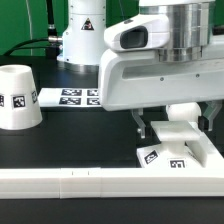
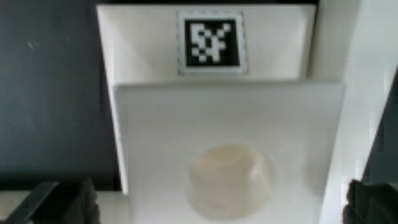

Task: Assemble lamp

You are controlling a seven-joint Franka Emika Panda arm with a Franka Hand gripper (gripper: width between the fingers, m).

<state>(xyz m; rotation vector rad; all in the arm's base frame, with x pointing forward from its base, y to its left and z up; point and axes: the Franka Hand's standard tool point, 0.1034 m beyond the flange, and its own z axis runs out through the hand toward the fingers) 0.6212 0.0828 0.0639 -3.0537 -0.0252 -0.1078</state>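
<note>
The blocky white base (image 1: 176,152) lies on the black table at the exterior view's right, against the long white rail, with tags on its near face. In the wrist view the base (image 2: 222,110) fills the middle, with one tag on its lower part. A rounded white form, seemingly the bulb (image 1: 183,113), stands on the base below my hand. It shows blurred in the wrist view (image 2: 233,176). My gripper (image 1: 175,128) hangs over the base, and its fingers (image 2: 59,205) are spread wide on either side of the bulb, clear of it. The cup-like shade (image 1: 18,97) stands at the exterior view's left.
The long white rail (image 1: 100,182) runs along the table's front. The marker board (image 1: 75,97) lies flat behind, by the robot's pedestal (image 1: 84,35). Black table (image 1: 80,135) lies between the shade and the base.
</note>
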